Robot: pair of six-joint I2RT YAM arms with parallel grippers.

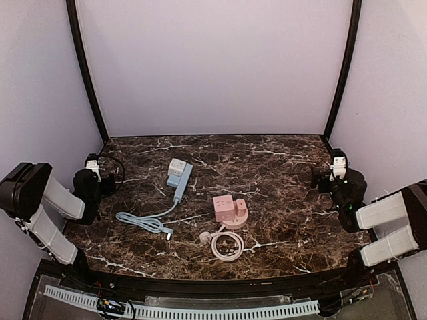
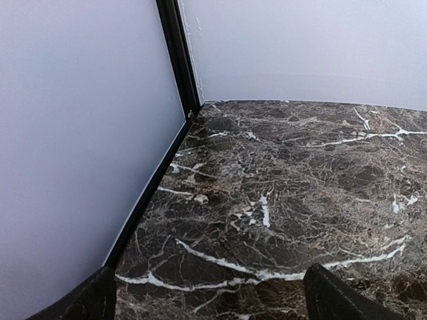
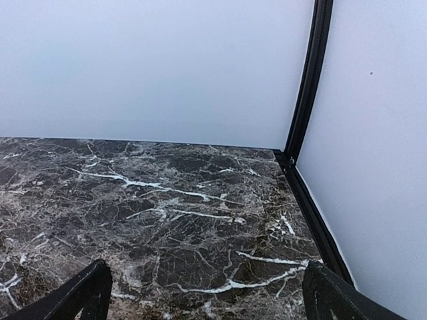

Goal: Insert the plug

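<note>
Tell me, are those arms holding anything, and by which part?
Nothing is held. The left gripper and right gripper are both open, with only table showing in each gap.

Soft, even light fills all my views, tinting the white walls (image 1: 213, 67) faintly lilac, with the marble table (image 1: 280, 167) sharp and its shadows weak.

Power strip (image 1: 179, 177) left of adapter (image 1: 230, 210)

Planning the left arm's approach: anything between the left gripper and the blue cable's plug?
Nothing upright. The blue cable's loop lies flat on the table, roughly between the left gripper and the blue plug. The white plug sits past it.
</note>
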